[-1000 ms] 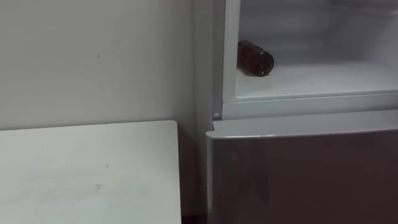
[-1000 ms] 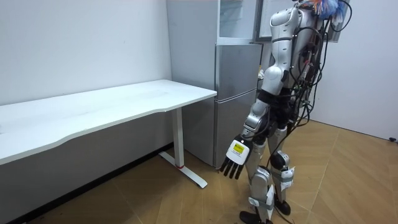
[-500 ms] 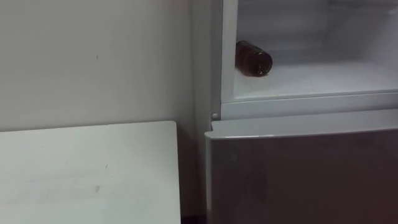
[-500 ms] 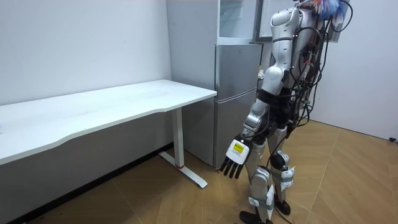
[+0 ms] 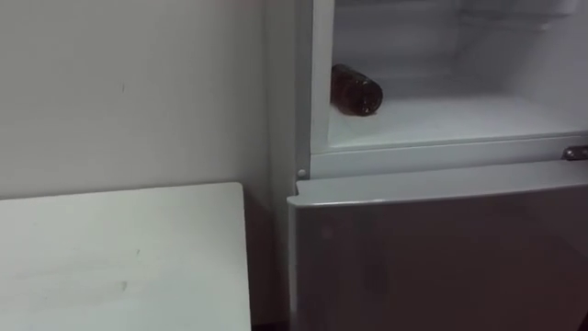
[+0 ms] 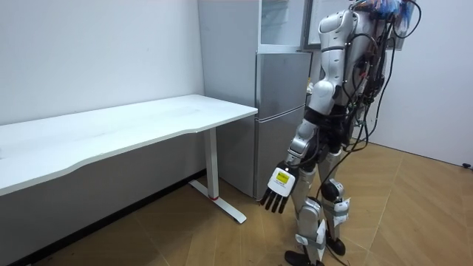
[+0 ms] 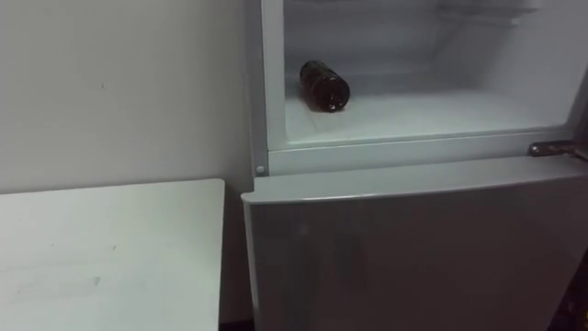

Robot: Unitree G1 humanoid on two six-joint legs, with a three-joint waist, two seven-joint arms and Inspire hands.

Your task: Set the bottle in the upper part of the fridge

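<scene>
Currently, left eye view: bottle (image 5: 355,90) lies on its side inside the fridge (image 5: 413,156), upper compt., on the white shelf (image 5: 459,118). It sits at the compt.'s left rear, close to the fridge's left inner wall, one end turned toward the opening. Upper compt. stands open; lower door (image 5: 432,257) is closed. White table (image 5: 119,262) sits just left of the fridge, with a narrow dark gap between. Pale wall (image 5: 138,92) runs behind the table, left of the fridge.

Right eye view: same layout. Bottle is dark brown and lies well back from the compt.'s front lip. Small metal hinge piece (image 7: 551,147) at the fridge's right edge, where upper compt. meets lower door.

Room view: I stand upright close in front of the fridge, on a wood floor (image 6: 222,236). My left hand (image 6: 278,193) hangs low at my side, level w/ the fridge's lower door and below the table top. Its fingers are straight and slack, holding nothing.
</scene>
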